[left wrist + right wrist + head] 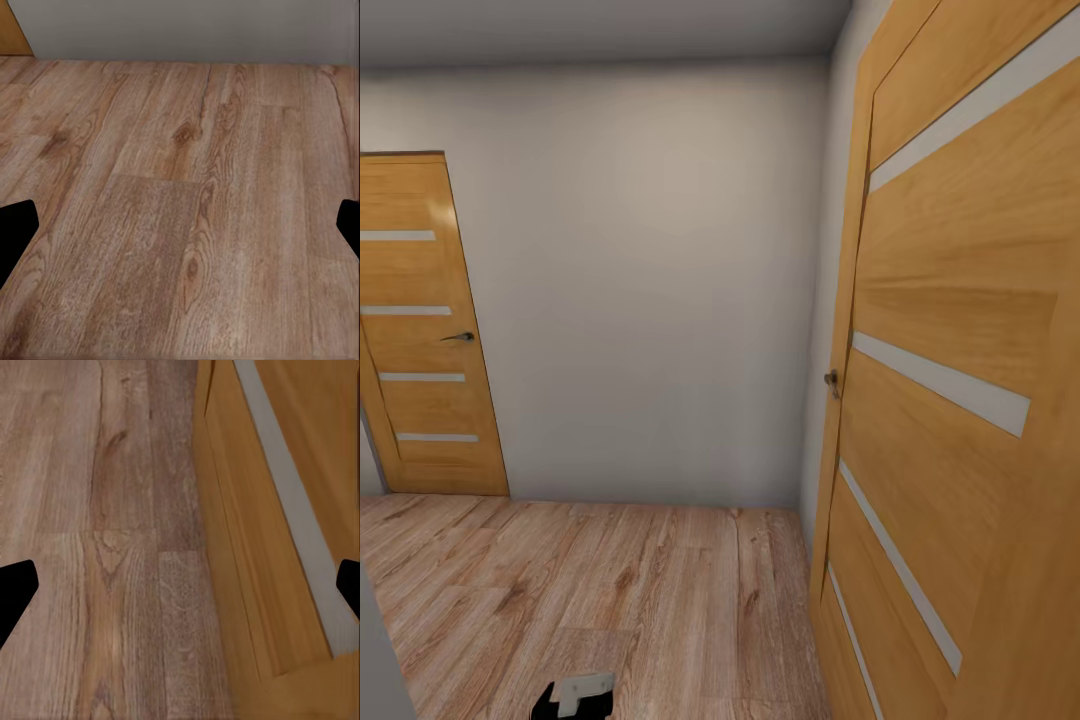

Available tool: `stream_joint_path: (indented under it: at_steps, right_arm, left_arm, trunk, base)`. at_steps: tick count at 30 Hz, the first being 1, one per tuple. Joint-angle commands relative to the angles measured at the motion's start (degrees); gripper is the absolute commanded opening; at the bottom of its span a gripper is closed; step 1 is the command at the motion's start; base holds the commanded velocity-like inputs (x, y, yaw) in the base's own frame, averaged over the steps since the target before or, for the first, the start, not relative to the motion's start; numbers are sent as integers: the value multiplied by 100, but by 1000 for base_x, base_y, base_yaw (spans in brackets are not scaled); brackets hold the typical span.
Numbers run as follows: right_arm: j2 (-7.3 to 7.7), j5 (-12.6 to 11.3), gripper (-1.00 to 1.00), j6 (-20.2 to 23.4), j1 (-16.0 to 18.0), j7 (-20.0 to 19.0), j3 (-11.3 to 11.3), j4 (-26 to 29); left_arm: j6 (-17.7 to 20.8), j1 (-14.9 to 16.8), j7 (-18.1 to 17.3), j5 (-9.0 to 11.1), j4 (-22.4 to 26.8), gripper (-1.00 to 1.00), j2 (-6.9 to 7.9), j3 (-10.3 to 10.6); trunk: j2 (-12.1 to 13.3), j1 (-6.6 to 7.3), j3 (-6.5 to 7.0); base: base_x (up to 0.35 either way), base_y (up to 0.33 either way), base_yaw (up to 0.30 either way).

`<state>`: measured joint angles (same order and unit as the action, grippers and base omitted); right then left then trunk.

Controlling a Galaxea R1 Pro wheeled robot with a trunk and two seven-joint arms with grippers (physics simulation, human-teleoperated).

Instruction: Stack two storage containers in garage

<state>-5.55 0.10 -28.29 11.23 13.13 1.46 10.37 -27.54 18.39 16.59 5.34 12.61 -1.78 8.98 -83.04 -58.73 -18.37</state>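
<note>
Both grippers, left gripper (180, 225) and right gripper (180, 585), stand apart, empty, over light wood plank floor (610, 590). Orange-wood door with frosted strips (960, 400) stands near right.

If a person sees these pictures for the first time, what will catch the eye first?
First, the big orange-wood door close on the right, with pale strips and a small handle. Next, a second like door stands farther back on the left, set in the plain grey-white wall. Below lies the light wood plank floor; in both wrist views the black fingers are spread wide above it, holding nothing.
</note>
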Motion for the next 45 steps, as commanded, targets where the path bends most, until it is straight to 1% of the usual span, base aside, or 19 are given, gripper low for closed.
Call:
stream_joint_path:
  at_steps: [1, 4, 8, 24, 33, 45]
  right_arm:
    - [0, 0, 100, -32, 16, 34, 14, 29]
    - [1, -1, 100, -57, 30, 32, 19, 126]
    - [1, -1, 100, -71, 35, 32, 20, 255]
    - [1, 2, 100, -93, 37, 32, 29, 291]
    - [1, 7, 100, -97, 38, 31, 30, 298]
    - [-2, -1, 100, -97, 40, 31, 30, 299]
  left_arm:
    - [-25, -4, 26, 59, -4, 100, -31, 48]
    - [-30, -20, 28, 62, -4, 100, -102, 50]
    - [-32, -26, 28, 63, -4, 100, -122, 51]
    - [-32, -29, 29, 56, -4, 100, -125, 51]
    - [-38, -29, 29, 63, -4, 100, -128, 51]
    - [-41, -29, 29, 55, -4, 100, -131, 51]
  trunk:
    - [-4, 0, -7]
    - [-4, 0, -7]
    - [-4, 0, -7]
    - [-4, 0, -7]
    - [-4, 0, -7]
    - [-4, 0, -7]
  base:
    - [0, 0, 0]
    - [0, 0, 0]
    - [0, 0, 0]
    - [0, 1, 0]
    - [-44, 198, 0]
    - [4, 30, 0]
